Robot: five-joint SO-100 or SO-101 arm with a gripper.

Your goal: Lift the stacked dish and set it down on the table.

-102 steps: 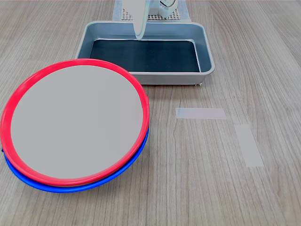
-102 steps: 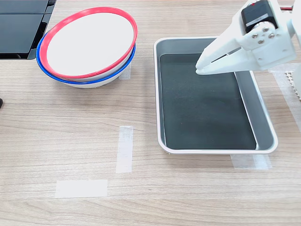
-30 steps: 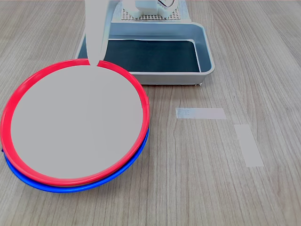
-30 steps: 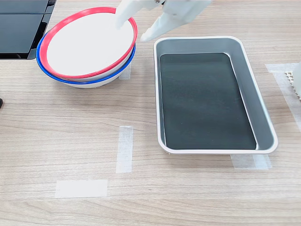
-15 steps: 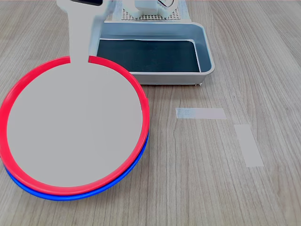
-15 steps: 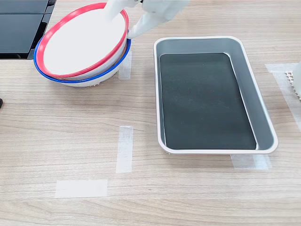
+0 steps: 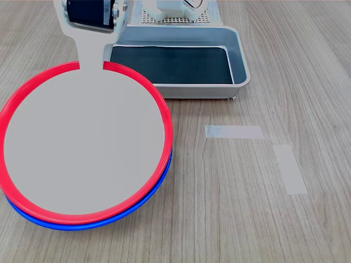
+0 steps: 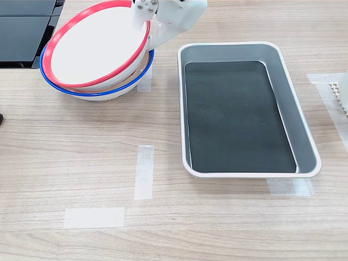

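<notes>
stacked dish (image 8: pixel 92 49) now tilted up, end effector (image 8: pixel 148 33) gripping rim

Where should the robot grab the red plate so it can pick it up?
By its thin raised rim, on the edge nearest the grey tray. The red plate is wide and shallow, so only the rim fits between the jaws. The gripper is already clamped there, one finger over the rim and one under, tilting that side up off the blue plate.
</notes>
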